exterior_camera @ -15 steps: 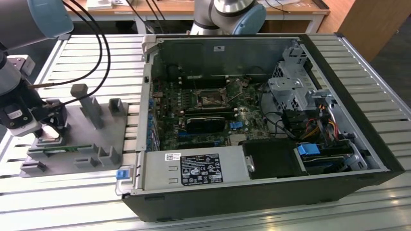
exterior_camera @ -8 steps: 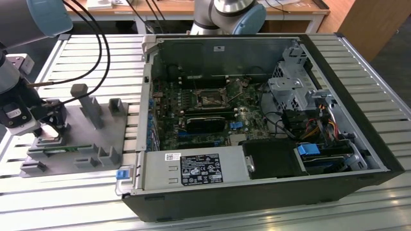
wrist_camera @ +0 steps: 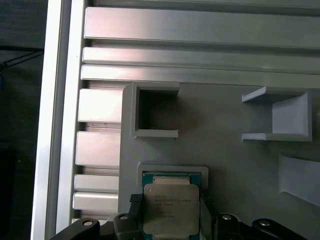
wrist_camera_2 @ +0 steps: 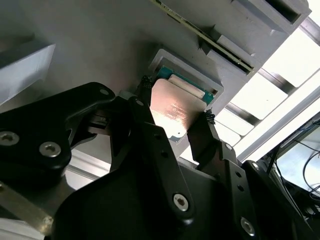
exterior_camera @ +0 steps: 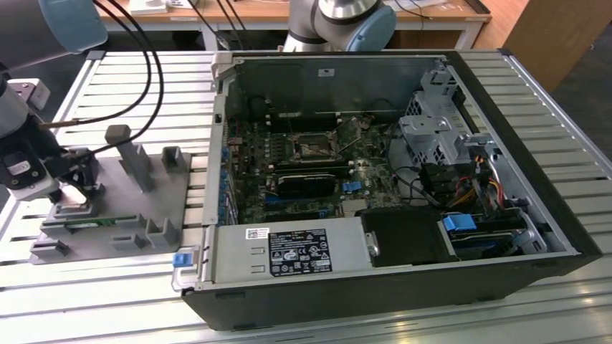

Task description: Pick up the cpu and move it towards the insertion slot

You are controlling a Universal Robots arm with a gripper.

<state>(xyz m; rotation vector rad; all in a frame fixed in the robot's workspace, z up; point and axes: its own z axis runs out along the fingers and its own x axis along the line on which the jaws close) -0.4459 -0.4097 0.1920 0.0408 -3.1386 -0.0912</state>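
Black two-fingered end effector (wrist_camera_2: pixel 176 107) sits closest to the lens in both wrist views. You will find it clamped on the cpu (wrist_camera_2: pixel 172 112), a small flat square chip with a silvery metal face. One finger bears on each of two opposite edges.

Location: the cpu (wrist_camera: pixel 171 207) is at the shallow square recess (wrist_camera: pixel 172 170) of the grey plastic fixture (wrist_camera: pixel 225 165). A green edge shows in the recess beside the chip. You cannot tell from these views whether the chip has cleared the recess or is seated in it.

Progress: judge the grasp as made. The lift is unconfirmed.

Outstanding: in the exterior view the end effector (exterior_camera: pixel 74 192) is over the fixture (exterior_camera: pixel 134 215) on the slatted aluminium desk (exterior_camera: pixel 115 72). The insertion slot (exterior_camera: pixel 313 147), a small square socket with a dark centre and a shiny metal bracket, lies well apart from the fixture. It is inside the open black computer case (exterior_camera: pixel 383 287). On this evidence, none of the travel to the slot has been covered.
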